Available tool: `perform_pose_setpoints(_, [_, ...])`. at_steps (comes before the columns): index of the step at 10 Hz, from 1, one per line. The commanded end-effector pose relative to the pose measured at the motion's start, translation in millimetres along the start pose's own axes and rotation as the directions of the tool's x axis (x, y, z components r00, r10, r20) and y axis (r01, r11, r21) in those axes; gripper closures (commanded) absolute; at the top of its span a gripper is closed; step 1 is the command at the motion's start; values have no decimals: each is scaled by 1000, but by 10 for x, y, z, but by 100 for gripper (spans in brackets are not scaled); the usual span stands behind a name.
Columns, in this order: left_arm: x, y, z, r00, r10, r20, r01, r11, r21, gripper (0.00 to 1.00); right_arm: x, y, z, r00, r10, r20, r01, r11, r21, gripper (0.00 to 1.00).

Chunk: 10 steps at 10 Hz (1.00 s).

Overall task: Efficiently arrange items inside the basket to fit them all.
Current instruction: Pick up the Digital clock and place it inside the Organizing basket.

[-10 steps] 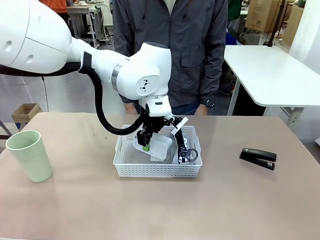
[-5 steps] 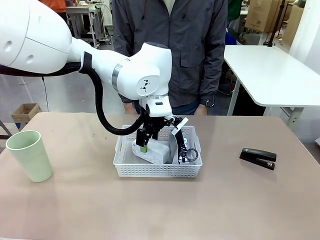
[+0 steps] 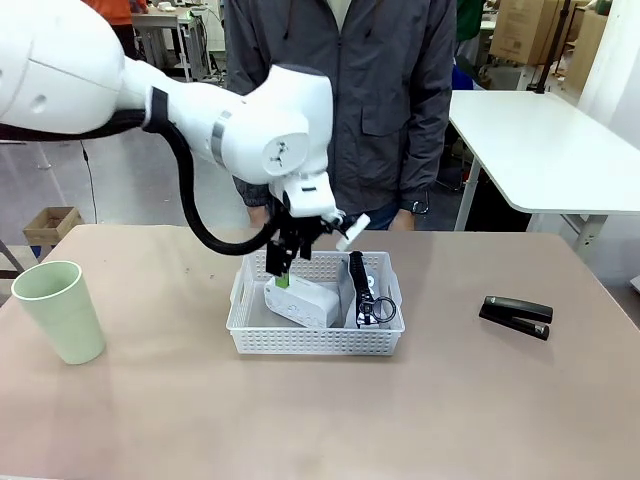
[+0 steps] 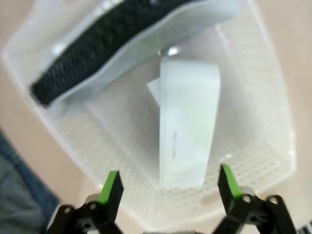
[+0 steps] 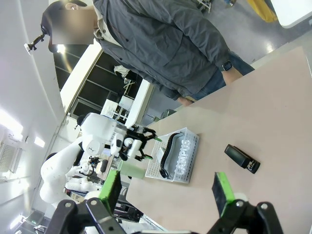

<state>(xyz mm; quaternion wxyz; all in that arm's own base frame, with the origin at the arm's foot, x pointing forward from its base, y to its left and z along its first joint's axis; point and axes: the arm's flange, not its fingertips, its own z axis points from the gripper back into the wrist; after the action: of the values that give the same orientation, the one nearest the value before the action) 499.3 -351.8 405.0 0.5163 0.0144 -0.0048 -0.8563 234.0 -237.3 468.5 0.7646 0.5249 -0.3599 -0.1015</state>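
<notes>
The white lattice basket (image 3: 315, 343) sits mid-table. Inside it a small white boxy object (image 3: 300, 303) lies on the left side, and the grey item (image 3: 364, 290) with its black strap stands on edge along the right wall. My left gripper (image 3: 283, 266) hangs open just above the box, holding nothing. In the left wrist view the box (image 4: 187, 129) lies below the open gripper (image 4: 169, 184), with the grey item beyond it inside the basket (image 4: 265, 97). The black stapler (image 3: 515, 316) lies on the table to the right. The pale green cup (image 3: 58, 311) stands far left. My right gripper (image 5: 167, 190) is open and empty, high above the table.
A person in a grey jacket (image 3: 345, 100) stands at the far edge behind the basket. In the right wrist view the stapler (image 5: 242, 158) lies apart from the basket (image 5: 195, 141). A second white table (image 3: 540, 150) stands at the back right.
My left gripper opened and let go of the white box, which settled flat into the basket. The gripper then rose a little above it.
</notes>
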Motion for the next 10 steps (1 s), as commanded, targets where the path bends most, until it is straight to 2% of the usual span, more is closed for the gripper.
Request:
perform_pose_setpoints(1, [-472,-432,460,981,-78,180,76,997,15,0,20,1,-10,999,28,21,-28,999,23,0])
perform_pose_setpoints(2, [-757,-657,652,967,-65,247,76,996,-37,0,20,1,-10,999,28,21,-28,999,23,0])
perform_pose_setpoints(3, [-1132,-926,801,938,-11,346,19,1000,-17,0,20,1,-10,999,28,21,-28,999,23,0])
perform_pose_setpoints(4, [-1538,-1229,932,919,145,366,-157,988,2,0,20,1,-10,999,28,21,-28,999,23,0])
perform_pose_setpoints(5, [-2005,-1592,1055,834,198,515,-240,971,15,0,20,1,-10,999,28,21,-28,999,23,0])
perform_pose_setpoints(6, [-2443,-1893,1095,756,274,595,-336,942,-8,0,20,1,-10,999,28,21,-28,999,23,0])
perform_pose_setpoints(7, [-2826,-2179,1106,684,341,645,-400,915,-59,0,20,1,-10,999,28,21,-28,999,23,0])
perform_pose_setpoints(8, [-3152,-2478,1085,634,357,686,-407,908,-98,0,20,1,-10,999,28,21,-28,999,23,0])
perform_pose_setpoints(9, [-3483,-2829,999,557,424,714,-448,877,-172,0,20,1,-10,999,28,21,-28,999,23,0])
perform_pose_setpoints(10, [-3721,-3123,879,486,444,753,-450,865,-220,0,20,1,-10,999,28,21,-28,999,23,0])
